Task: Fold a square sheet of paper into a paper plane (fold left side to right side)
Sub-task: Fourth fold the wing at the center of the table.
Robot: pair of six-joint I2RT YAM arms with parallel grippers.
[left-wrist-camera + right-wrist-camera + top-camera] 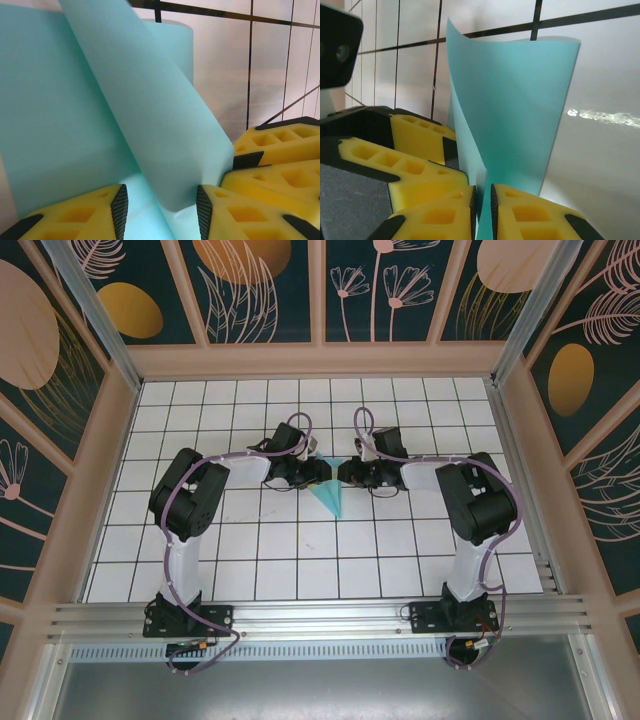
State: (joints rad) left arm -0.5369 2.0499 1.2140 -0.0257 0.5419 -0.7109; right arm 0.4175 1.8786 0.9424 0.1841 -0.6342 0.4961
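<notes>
Both grippers on the turquoise paper sheet [328,498], middle of the white grid table [300,560].
Right gripper [482,205] pinched nearly closed on the sheet's lower part, paper standing upright and curled above the yellow fingers [530,212]. Left gripper [160,210] parted, slanted flap lying between the pads, touching one black pad [203,210]; firm hold not clear. From above, grippers tip to tip over the table's middle, sheet's pointed end aimed at the table's near edge.
</notes>
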